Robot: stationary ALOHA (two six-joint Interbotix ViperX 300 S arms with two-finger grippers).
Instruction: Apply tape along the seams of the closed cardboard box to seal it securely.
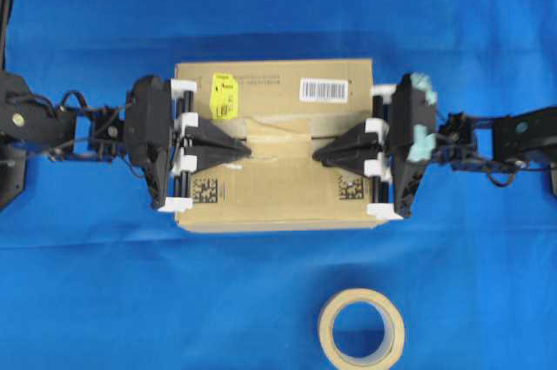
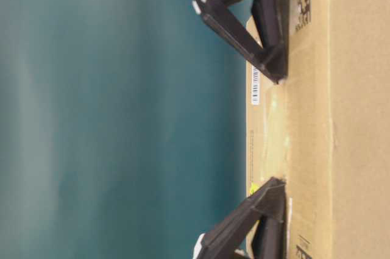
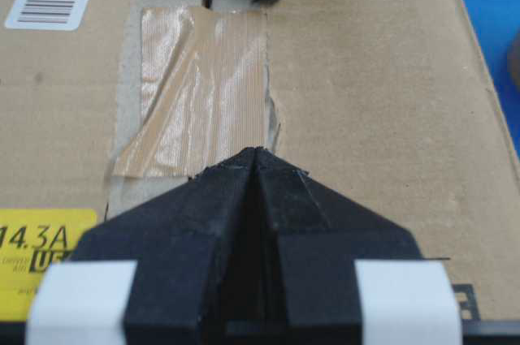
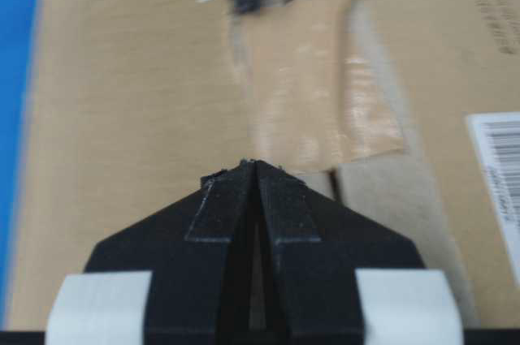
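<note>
Tape (image 3: 195,93), a short beige-tan piece, lies wrinkled and slightly askew on top of the cardboard box (image 1: 274,200), over the seams (image 1: 335,137) near the middle of the lid and inside a pale band of old residue. Both arms reach in level from opposite ends of the box, their tips pointing at each other across the tape. The left pincer (image 1: 247,150) has its fingers pressed together with nothing between them, its tip at the near edge of the tape; in its wrist view the tip covers the tape's lower edge. The right pincer (image 1: 317,156) is likewise closed and empty, its tip at the tape's other end. From table level both sets of tips appear to touch the lid. A yellow sticker (image 1: 224,96) and a white barcode label (image 1: 323,90) sit along the box's far edge, with two black square codes (image 1: 204,190) toward the near edge. The box rests on a blue worktop (image 1: 87,283), and a round tape roll (image 1: 361,329) lies flat on it, apart from the box on the near side.
</note>
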